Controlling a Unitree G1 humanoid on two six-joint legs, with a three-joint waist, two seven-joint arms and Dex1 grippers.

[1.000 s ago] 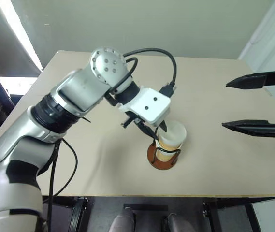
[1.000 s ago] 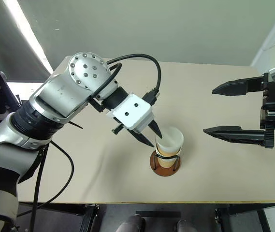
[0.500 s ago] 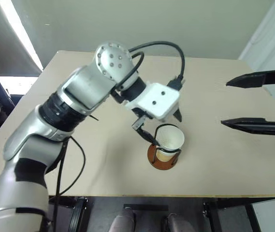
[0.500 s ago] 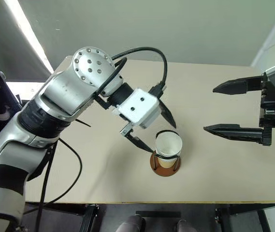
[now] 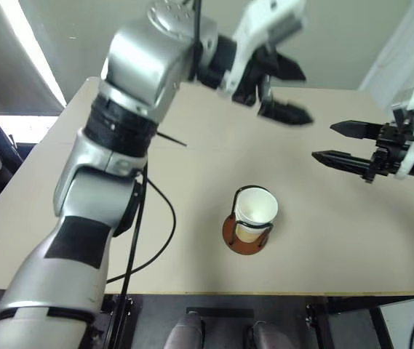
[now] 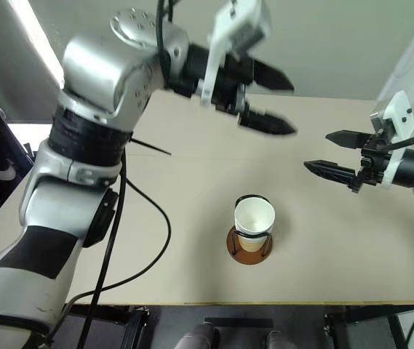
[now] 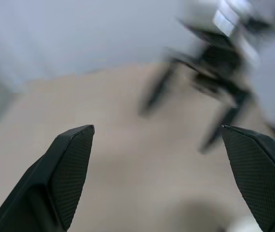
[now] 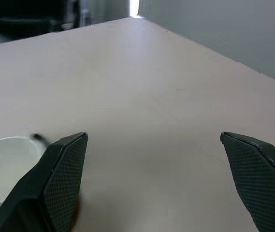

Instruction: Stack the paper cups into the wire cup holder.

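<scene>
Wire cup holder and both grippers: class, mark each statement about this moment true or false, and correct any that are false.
1. Paper cups sit inside the wire cup holder. True.
2. The left gripper is clamped on a cup. False: its jaws are open and empty, raised above the table.
3. The right gripper has its jaws open and holds nothing. True.
4. The holder lies tipped on its side. False: it stands upright on its round base.
5. A loose cup lies on the table beside the holder. False: the only cups in view are those in the holder.
</scene>
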